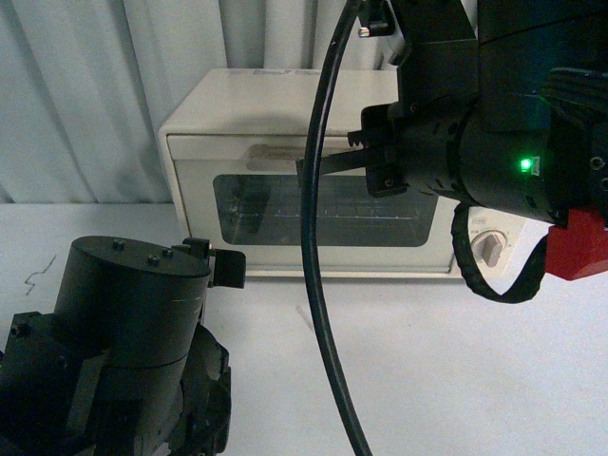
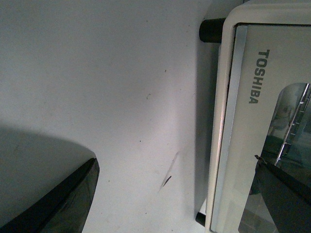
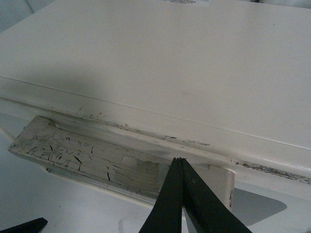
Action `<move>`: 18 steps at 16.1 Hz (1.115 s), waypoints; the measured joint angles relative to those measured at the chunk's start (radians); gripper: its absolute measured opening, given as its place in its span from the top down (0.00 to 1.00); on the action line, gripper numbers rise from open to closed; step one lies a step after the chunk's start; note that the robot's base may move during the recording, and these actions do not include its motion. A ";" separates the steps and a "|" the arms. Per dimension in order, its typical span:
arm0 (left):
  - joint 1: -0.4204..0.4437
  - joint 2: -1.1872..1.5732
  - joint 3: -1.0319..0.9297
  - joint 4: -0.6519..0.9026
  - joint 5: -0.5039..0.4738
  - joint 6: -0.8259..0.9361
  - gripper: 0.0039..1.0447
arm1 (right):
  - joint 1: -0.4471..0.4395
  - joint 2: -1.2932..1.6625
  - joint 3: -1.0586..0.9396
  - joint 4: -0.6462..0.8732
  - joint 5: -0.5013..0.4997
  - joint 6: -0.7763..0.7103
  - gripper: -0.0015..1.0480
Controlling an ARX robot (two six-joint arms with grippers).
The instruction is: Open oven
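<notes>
The right hand (image 3: 180,162), pressed together over the oven's (image 1: 204,161) handle (image 3: 73,145), needed to hook behind it, then pull near and downward.

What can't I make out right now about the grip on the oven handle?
Front view: right gripper hides whether it touches the handle.
Right wrist view: fingers overlap handle; shut, but touch unclear.
Left wrist view: frame edge cuts off the oven; handle unseen.
</notes>
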 joint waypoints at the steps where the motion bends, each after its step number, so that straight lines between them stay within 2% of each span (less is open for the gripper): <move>1: 0.000 0.000 0.000 0.000 0.000 0.000 0.06 | -0.005 0.002 0.002 0.000 -0.005 0.000 0.98; 12: 0.000 0.000 0.000 0.000 0.000 0.000 0.06 | -0.005 0.038 -0.010 0.076 -0.011 0.076 0.98; 14: 0.000 0.000 0.000 0.000 0.000 0.000 0.06 | 0.069 -0.048 -0.159 0.106 0.041 0.113 0.98; 16: 0.000 0.000 0.000 0.000 0.000 0.000 0.06 | 0.082 -0.131 -0.262 0.076 0.050 0.121 0.98; 18: 0.000 0.000 0.000 0.000 0.000 0.000 0.06 | 0.070 -0.237 -0.350 0.050 0.100 0.124 0.98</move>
